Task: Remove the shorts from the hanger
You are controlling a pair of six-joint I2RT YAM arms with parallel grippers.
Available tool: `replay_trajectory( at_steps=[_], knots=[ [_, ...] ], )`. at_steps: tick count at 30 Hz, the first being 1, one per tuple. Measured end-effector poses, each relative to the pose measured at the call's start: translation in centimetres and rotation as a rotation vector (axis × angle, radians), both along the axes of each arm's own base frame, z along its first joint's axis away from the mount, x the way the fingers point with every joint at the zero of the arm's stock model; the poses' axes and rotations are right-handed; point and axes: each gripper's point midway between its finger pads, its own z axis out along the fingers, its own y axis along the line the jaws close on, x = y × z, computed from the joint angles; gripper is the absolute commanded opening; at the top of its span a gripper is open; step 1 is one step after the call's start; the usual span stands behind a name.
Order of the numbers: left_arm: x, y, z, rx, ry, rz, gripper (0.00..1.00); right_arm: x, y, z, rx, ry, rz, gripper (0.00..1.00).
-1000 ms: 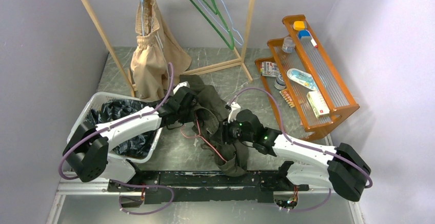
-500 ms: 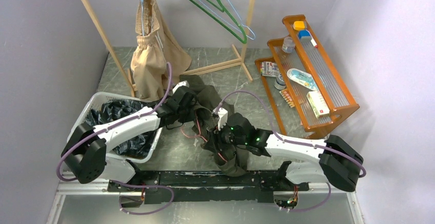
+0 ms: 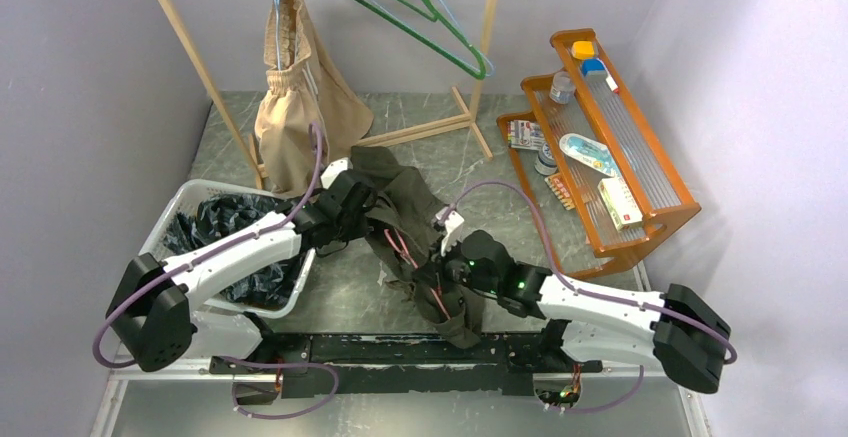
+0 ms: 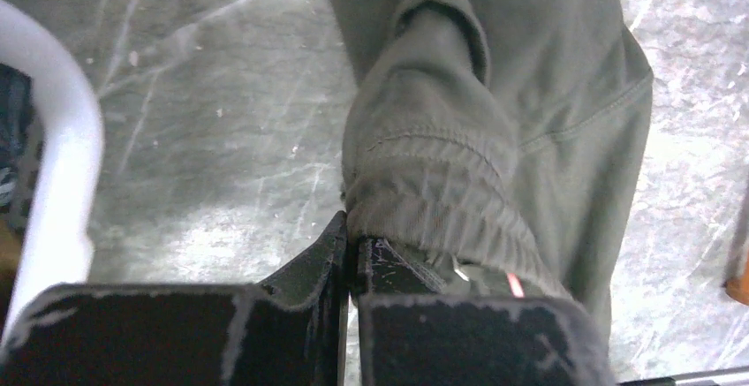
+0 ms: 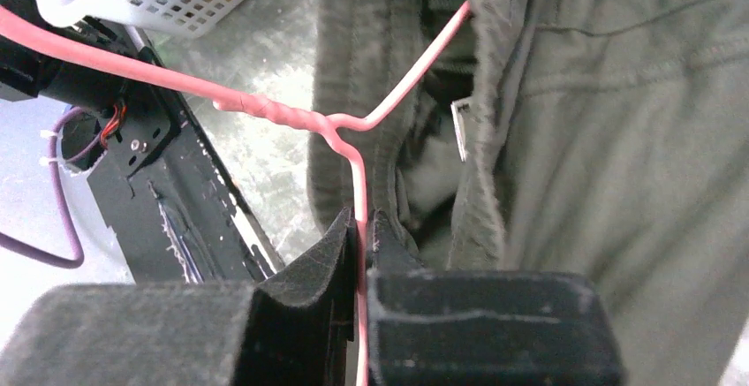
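The olive green shorts (image 3: 405, 207) lie on the table with their waistband lifted, on a pink wire hanger (image 3: 400, 249). My left gripper (image 3: 362, 200) is shut on their gathered waistband (image 4: 424, 218). My right gripper (image 3: 440, 279) is shut on the pink hanger wire (image 5: 353, 183), with the green fabric (image 5: 618, 139) draped beside it. Tan brown shorts (image 3: 290, 107) hang from a blue hanger on the wooden rack. Dark patterned shorts (image 3: 225, 232) lie in the white basket.
A white basket (image 3: 185, 197) sits left of the arms; its rim shows in the left wrist view (image 4: 62, 165). The wooden rack (image 3: 215, 87) holds an empty green hanger (image 3: 410, 17). An orange shelf (image 3: 600, 147) with small items stands at the right.
The right gripper has closed on the pink hanger. The left gripper has lifted the waistband slightly, stretching the olive shorts. The green hanger on the rack has swung.
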Motion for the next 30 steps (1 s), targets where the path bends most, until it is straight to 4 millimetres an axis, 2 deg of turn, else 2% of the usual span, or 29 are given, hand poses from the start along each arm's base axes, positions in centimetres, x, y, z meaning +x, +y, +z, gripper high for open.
replay_trajectory(
  at_steps=[3,8,14,18,30],
  knots=[
    [-0.1,0.8,0.1,0.028,-0.002,0.023,0.07,-0.7,-1.0,-0.1,0.026,0.008,-0.009,0.0],
    [-0.3,1.3,0.4,0.056,-0.001,0.033,0.07,-1.9,-1.1,1.3,0.081,0.013,0.035,0.0],
    [0.9,0.5,2.4,0.047,-0.043,0.016,0.07,-4.1,-0.7,2.4,0.121,0.031,0.165,0.0],
    [1.0,0.3,2.6,0.047,-0.05,-0.014,0.07,-5.3,-0.7,2.9,0.128,0.035,0.234,0.0],
    [1.4,1.4,3.9,0.013,-0.063,-0.015,0.07,-6.1,-1.6,4.4,0.143,-0.034,0.286,0.0]
  ],
)
